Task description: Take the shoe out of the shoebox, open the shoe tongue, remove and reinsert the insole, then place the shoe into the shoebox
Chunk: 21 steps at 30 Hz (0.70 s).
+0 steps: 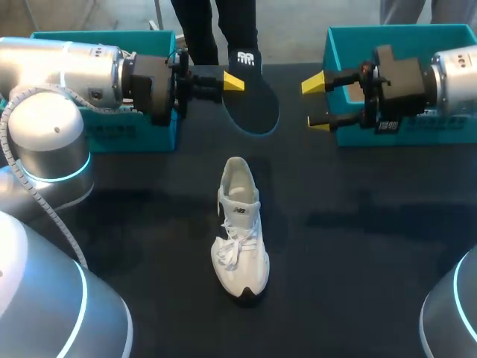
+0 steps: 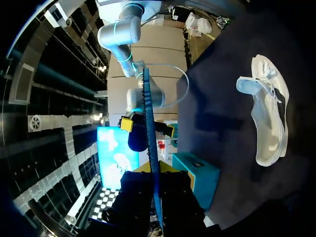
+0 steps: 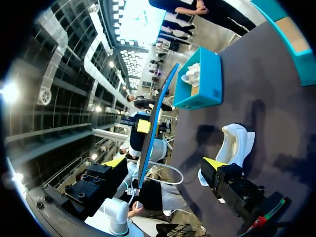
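Your left gripper [image 1: 229, 83] pinches the insole [image 1: 253, 104] by one long side, right gripper [image 1: 316, 103] fingers apart just beside it, so a sloppy handover could knock it loose.

Count in the scene: seven items of four kinds, all in plain sight.
Shoes [image 1: 240, 231]: two, white. Insole [image 1: 250, 97]: one, dark. Teal boxes: two, recorded as the left box [image 1: 141, 130] and the right box [image 1: 358, 45]. Grippers: two, the left gripper [image 1: 231, 82] and the right gripper [image 1: 316, 103].
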Each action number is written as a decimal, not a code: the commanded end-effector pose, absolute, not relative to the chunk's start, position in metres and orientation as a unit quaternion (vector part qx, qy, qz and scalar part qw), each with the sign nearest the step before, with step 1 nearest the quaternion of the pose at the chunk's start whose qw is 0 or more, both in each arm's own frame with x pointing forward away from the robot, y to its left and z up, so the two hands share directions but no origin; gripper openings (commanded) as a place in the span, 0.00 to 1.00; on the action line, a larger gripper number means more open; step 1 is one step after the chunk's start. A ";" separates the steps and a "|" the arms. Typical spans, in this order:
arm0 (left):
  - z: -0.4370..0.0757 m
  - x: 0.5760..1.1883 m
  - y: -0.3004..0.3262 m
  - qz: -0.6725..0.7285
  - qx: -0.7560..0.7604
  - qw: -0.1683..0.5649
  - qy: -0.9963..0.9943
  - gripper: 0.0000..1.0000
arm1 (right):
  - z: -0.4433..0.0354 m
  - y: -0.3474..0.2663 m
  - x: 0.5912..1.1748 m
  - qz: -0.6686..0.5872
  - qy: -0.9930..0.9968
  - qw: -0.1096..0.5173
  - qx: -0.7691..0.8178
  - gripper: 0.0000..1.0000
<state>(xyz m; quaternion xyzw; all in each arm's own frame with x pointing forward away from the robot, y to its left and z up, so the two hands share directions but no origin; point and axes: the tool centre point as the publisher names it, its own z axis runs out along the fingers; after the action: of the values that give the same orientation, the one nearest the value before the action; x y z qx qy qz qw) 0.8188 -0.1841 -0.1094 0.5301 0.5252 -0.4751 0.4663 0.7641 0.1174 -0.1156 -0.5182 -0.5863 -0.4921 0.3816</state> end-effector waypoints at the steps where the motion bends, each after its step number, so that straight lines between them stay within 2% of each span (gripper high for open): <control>1: -0.112 0.818 -0.190 -0.468 0.538 0.473 0.518 0.00 | -0.115 0.126 0.767 -0.491 -0.587 0.385 -0.516 1.00; 20: -0.112 0.814 -0.210 -0.461 0.559 0.486 0.489 0.00 | -0.104 0.163 0.765 -0.480 -0.598 0.414 -0.490 1.00; 21: -0.112 0.813 -0.210 -0.462 0.559 0.486 0.487 0.00 | -0.104 0.163 0.765 -0.480 -0.598 0.414 -0.490 0.97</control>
<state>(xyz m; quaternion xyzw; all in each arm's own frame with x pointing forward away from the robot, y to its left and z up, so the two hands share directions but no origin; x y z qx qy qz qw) 0.8126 -0.2074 -0.1103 0.5600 0.4899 -0.4608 0.4838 0.7611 0.1581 -0.1041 -0.4899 -0.5972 -0.4822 0.4133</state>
